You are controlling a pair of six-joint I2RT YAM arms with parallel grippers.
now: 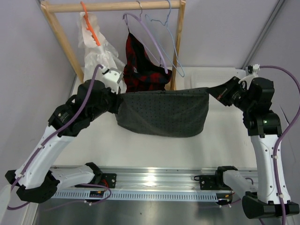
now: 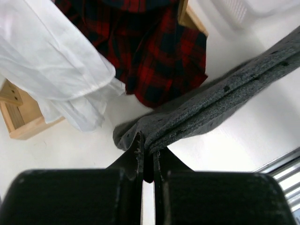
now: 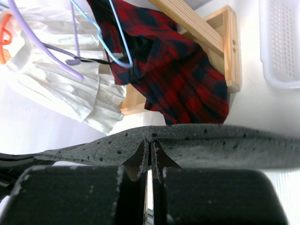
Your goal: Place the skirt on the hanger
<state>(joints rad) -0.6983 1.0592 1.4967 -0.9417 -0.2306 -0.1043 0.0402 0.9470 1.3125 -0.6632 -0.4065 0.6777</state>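
You're holding skirt (image 1: 164,112) spread over worktop (image 1: 225,136): left end effector (image 2: 147,149) clamping tight on its left corner, right end effector (image 3: 151,149) clamping right corner.

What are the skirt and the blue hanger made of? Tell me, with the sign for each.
The skirt: soft matte charcoal cloth, maybe felted knit; fuzzy speckled edge, sags when held. The hanger: thin light-blue wire, probably coated metal; smooth, tightly bent.

Three hangers are hanging on one wooden rack (image 1: 112,6) — an orange hanger (image 1: 90,23), a lilac hanger (image 1: 150,40) and a light-blue hanger (image 1: 176,51). Three garments are showing: a white dress (image 1: 98,51), a plaid garment (image 1: 140,63), a charcoal skirt (image 1: 164,112). Two arms are working — the left arm (image 1: 51,136) and the right arm (image 1: 265,140). One white basket (image 3: 281,42) is sitting nearby.
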